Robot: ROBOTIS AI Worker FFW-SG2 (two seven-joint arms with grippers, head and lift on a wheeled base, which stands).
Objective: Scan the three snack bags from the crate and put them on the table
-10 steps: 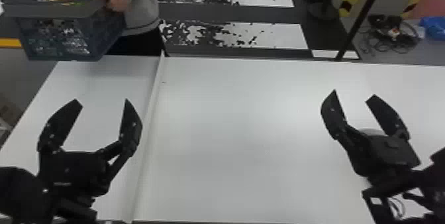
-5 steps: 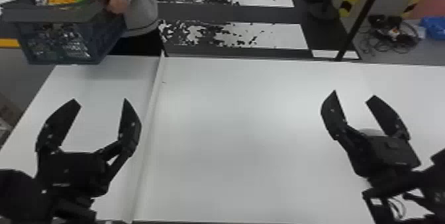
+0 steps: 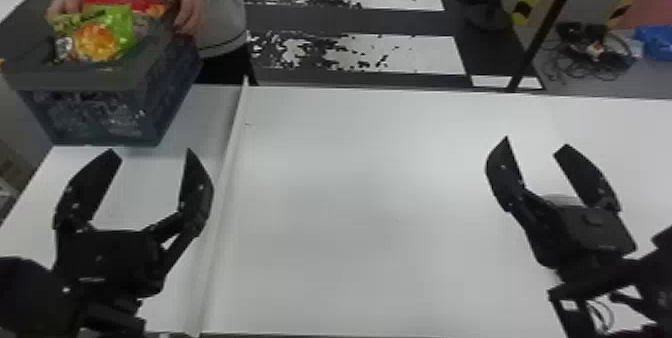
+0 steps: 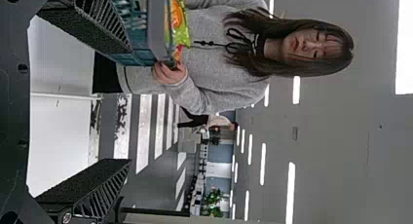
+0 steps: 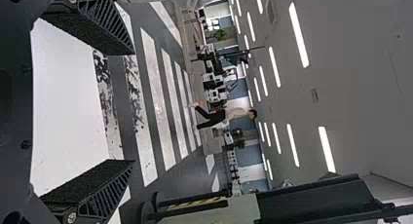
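My left gripper (image 3: pixel 150 152) stands open over the left part of the white table (image 3: pixel 350 187), its fingers empty. A person's hands hold the dark crate (image 3: pixel 100 107) at the table's back left corner, beyond that gripper. A green and orange snack bag (image 3: pixel 97 37) and a red one (image 3: pixel 145 4) rest in its top. In the left wrist view the crate (image 4: pixel 155 27) is partly behind one finger of the left gripper (image 4: pixel 130 106). My right gripper (image 3: pixel 535 142), open and empty, is over the table's right part; its fingers frame bare tabletop in the right wrist view (image 5: pixel 134 107).
A raised white strip (image 3: pixel 227 162) runs front to back across the table's left part. Past the back edge stand dark posts (image 3: pixel 550 27) and striped barriers, with a heap of cables (image 3: pixel 590 52) on the floor.
The person has brought the crate with the bags nearer, rightward and down toward the table's back left corner. Both arms have kept still, their grippers open.
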